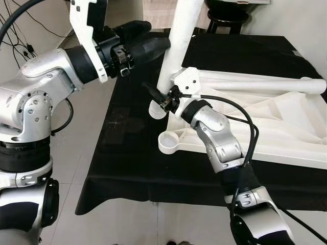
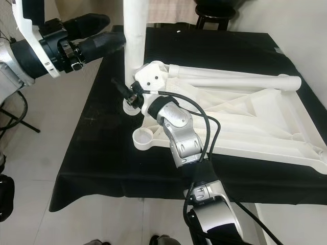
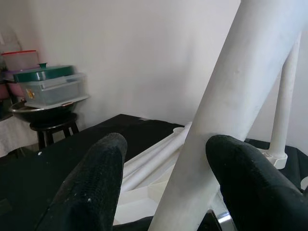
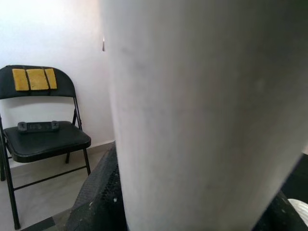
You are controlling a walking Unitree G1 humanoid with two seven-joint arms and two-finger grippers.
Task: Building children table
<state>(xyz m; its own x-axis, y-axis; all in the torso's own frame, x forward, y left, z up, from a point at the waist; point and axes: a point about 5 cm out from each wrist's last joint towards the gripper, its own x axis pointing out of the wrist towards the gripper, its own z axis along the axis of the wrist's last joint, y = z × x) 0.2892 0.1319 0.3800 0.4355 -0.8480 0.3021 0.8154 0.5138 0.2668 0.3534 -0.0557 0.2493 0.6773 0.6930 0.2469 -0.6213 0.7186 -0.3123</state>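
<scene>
The white table top (image 1: pixel 286 127) lies upside down on a black-covered table (image 1: pixel 127 153). One white leg (image 1: pixel 179 35) is held tilted in the air. My left gripper (image 1: pixel 163 43) reaches in from the left high on this leg, open, with its fingertips still short of the leg (image 3: pixel 226 96). My right gripper (image 1: pixel 159 99) is shut on the leg's lower end, and the leg (image 4: pixel 202 96) sits right against that camera. A second leg (image 1: pixel 255 81) lies along the top's far edge. An empty round socket (image 1: pixel 170 143) sits at the front corner.
The black cloth hangs over the table's front edge, with tiled floor to the left. A dark stool (image 1: pixel 227 20) stands behind the table. A black folding chair (image 4: pixel 43 139) holds a controller. Lidded containers (image 3: pixel 48 86) sit on a stool by the wall.
</scene>
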